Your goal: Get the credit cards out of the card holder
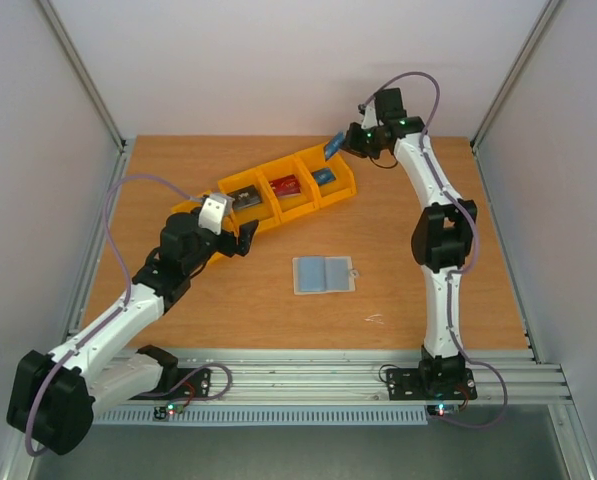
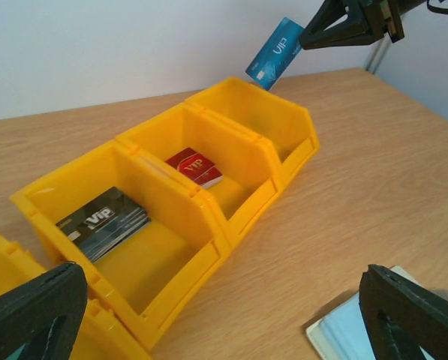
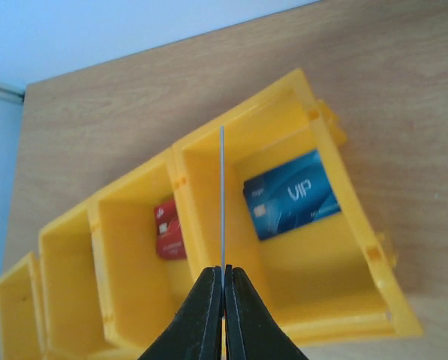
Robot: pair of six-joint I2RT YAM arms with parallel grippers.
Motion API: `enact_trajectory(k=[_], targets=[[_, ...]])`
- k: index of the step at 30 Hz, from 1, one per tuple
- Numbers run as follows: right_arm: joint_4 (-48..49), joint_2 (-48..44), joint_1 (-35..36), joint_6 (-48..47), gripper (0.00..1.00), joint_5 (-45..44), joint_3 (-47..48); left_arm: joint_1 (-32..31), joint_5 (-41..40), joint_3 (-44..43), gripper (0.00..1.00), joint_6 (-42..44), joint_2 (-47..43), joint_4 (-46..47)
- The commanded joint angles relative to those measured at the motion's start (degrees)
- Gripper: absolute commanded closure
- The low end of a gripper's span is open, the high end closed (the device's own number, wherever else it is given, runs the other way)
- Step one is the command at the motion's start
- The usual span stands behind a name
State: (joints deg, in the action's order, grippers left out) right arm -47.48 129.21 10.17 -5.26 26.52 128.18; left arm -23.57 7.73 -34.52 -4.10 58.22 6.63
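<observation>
1. Your right gripper (image 3: 224, 268) pinches a thin blue "VIP" card (image 2: 276, 51) above the end of the yellow plastic bin row (image 2: 201, 255).
2. Your left gripper (image 2: 224, 307) gapes beside that row.
3. The pale blue card holder (image 1: 323, 274) lies open near it.

The left claw (image 1: 243, 240) hangs spread over the desk's (image 1: 278, 320) left half; the right arm (image 1: 443, 240) reaches the far edge, right claw (image 3: 224, 279) pinching a blue card (image 2: 276, 52).

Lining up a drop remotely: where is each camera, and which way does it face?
Top: high behind the robot, looking down on table, bins, holder; left arm, right arm show.
Left wrist: low beside the bins, facing along them; left fingers open at bottom.
Right wrist: over the bins, looking down; right fingers shut on held card.
Shared by both wrists: red card.
</observation>
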Motion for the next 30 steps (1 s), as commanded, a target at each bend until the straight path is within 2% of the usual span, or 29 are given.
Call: enact_trajectory(k=[1, 9, 21, 30], targets=[[-4.1, 9.06, 0.02, 1.45, 0.99, -2.39, 10.67, 0.93, -3.28, 1.17, 0.01, -0.18, -0.39, 2.48], [-5.76, 16.72, 1.09, -1.71, 0.99, 3.16, 17.91, 1.34, -3.86, 0.87, 0.01, 0.2, 2.81, 4.0], [-10.56, 22.18, 1.93, -2.29, 0.99, 7.45, 20.65, 1.44, -3.42, 0.08, 0.01, 0.56, 5.8, 5.35], [-11.95, 23.92, 2.37, -2.26, 0.98, 3.89, 23.07, 1.48, -3.32, -0.14, 0.01, 1.17, 6.03, 5.41]])
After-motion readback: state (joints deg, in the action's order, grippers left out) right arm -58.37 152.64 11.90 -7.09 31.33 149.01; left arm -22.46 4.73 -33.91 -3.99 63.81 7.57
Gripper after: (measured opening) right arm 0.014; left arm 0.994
